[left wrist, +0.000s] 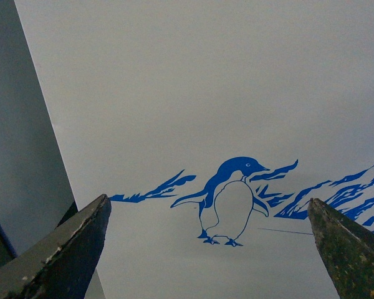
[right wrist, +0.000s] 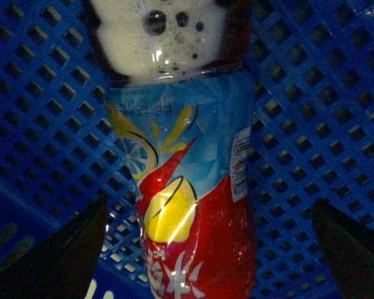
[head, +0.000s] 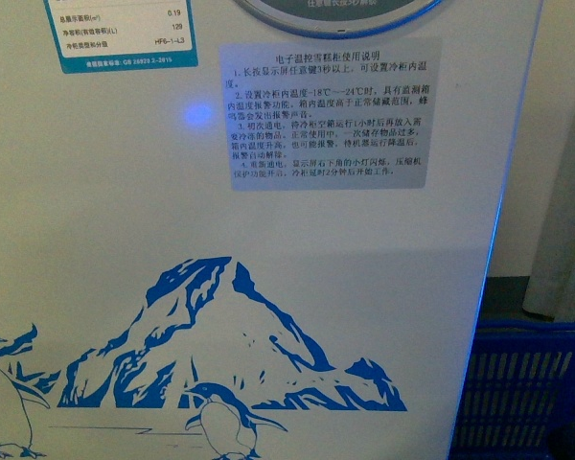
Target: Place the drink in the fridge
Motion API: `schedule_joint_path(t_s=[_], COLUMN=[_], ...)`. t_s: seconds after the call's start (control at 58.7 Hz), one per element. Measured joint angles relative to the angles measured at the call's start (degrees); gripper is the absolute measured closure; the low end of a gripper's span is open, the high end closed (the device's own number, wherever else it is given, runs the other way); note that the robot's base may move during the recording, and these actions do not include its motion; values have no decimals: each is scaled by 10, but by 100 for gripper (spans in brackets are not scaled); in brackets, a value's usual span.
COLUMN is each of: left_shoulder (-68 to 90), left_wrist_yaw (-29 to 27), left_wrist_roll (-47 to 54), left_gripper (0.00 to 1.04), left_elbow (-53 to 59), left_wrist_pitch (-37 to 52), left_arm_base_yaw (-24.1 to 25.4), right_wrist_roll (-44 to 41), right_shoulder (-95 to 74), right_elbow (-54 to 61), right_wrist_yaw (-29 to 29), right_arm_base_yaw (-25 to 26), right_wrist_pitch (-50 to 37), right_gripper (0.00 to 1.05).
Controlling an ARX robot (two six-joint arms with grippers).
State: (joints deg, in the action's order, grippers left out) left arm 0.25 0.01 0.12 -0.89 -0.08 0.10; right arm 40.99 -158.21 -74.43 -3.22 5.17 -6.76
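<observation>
Against the white fridge front, the left gripper hangs empty, fingers spread wide, facing a blue penguin. To the right, the drink sits inside a blue crate, between the parted fingers of the right gripper, neither touching it.

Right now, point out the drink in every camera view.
Front view: not in it; fridge ahead, blue crate lower right.
Left wrist view: not in it; open left gripper faces the penguin picture.
Right wrist view: drink mid-frame inside the open right gripper, blue crate behind.
Shared: blue crate, front and right wrist; penguin picture, front and left wrist.
</observation>
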Motion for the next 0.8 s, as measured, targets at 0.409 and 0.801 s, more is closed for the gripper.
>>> schedule_joint_path(t_s=[0.409,0.801], left_shoulder=[0,0], left_wrist_yaw=[0,0], left_wrist_roll=[0,0], left_gripper=[8,8], left_elbow=[0,0], left_wrist_pitch=[0,0], left_arm_base_yaw=[0,0], right_wrist_roll=[-30,-53], right_shoulder=[-91,-126], right_elbow=[-89,-125], right_wrist_yaw=[-21,-26], right_arm_base_yaw=[-2,-9], right_wrist_pitch=[43,53], right_gripper=[7,7])
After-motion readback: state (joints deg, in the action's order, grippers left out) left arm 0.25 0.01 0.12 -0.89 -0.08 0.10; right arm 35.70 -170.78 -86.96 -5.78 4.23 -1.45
